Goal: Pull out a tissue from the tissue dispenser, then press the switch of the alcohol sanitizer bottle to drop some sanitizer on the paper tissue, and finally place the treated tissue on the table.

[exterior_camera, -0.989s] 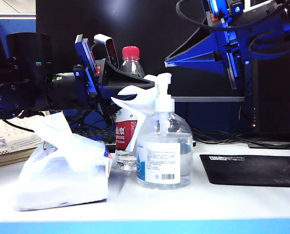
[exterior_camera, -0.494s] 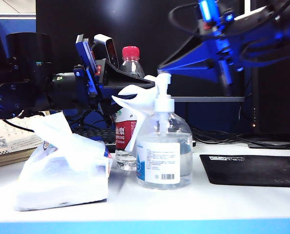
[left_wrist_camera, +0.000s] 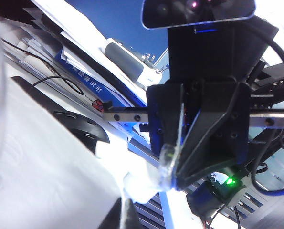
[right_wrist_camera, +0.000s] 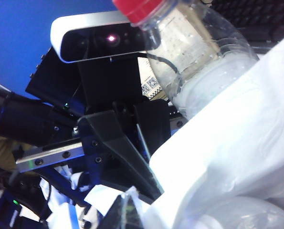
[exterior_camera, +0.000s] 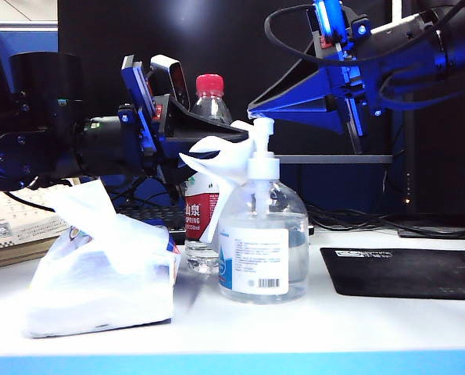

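**Two robot arms meet over one sanitizer bottle on a white desk**

Seen from the front, one white desk with a light blue front edge carries two bottles and one tissue pack. The alcohol sanitizer bottle, squat and clear with a white barcode label, stands at the centre of the frame. Its white switch, a pump head with a thin nozzle, tops it. Just behind and to its left stands one taller water bottle with a red cap and red label. At the lower left lies the tissue dispenser, a soft white pack with one sheet sticking up from its top. One black mouse pad lies flat at the right.

The left gripper reaches in level from the left of the frame, its jaws clamped on the tissue, a single white sheet that hangs in the air beside the pump, touching it or just in front of it. The left wrist view shows the same sheet pinched at the jaw tips.

The right gripper comes down from the upper right, jaws together and holding nothing, its tip directly above the pump head; whether they touch cannot be told.
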{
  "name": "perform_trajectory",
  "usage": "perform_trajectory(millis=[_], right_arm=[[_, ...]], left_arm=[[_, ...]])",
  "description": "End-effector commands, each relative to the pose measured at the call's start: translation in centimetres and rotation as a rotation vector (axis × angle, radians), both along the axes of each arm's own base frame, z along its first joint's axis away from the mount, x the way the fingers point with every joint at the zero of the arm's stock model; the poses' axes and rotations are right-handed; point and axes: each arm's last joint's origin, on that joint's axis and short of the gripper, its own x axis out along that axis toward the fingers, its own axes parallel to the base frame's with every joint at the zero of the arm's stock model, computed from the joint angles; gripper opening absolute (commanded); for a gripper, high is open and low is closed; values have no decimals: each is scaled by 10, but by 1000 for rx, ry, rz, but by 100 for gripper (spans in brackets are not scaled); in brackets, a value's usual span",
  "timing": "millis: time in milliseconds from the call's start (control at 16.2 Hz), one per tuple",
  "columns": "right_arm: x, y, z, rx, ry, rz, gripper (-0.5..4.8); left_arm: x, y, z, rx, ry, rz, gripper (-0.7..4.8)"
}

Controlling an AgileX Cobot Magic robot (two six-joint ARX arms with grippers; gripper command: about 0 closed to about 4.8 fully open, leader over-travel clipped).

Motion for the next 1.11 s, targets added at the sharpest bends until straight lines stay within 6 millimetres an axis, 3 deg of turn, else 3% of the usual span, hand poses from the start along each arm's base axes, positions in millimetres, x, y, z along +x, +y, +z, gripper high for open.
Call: perform_trajectory(millis=[62, 494, 1113], right_arm=[[0, 0, -15, -75, 47, 17, -5], [1, 0, -22, -112, 39, 32, -5], [11, 5, 8, 15, -58, 35, -5]], left_arm=[[0, 0, 5, -5, -43, -47, -6], [-2, 0, 5, 3, -74, -99, -6], [1, -1, 1, 17, -46, -57, -6]])
